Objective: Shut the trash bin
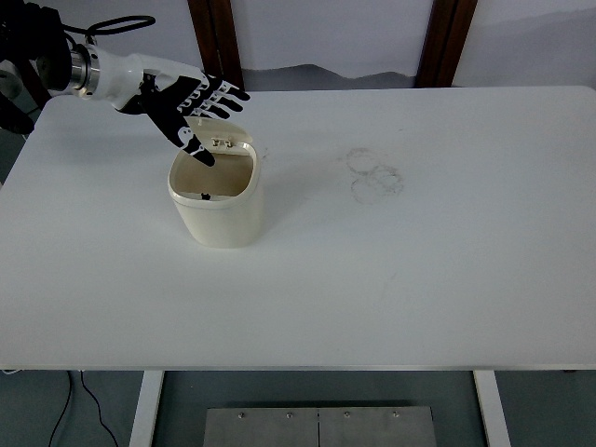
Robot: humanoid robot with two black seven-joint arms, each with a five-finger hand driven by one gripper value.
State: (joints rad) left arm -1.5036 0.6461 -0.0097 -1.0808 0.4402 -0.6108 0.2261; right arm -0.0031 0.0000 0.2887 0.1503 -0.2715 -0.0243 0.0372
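A small cream trash bin stands upright on the left half of the white table. Its hinged lid is tipped forward and partly lowered over the open mouth, still showing the dark inside. My left hand, black with white finger segments, reaches in from the upper left with fingers spread. It is tilted against the lid's upper edge, the thumb hanging down over the bin's opening. It grasps nothing. The right arm does not show.
Faint grey ring marks stain the table right of the bin. Two dark wooden posts stand behind the far edge. A black cable hangs under the table at the lower left.
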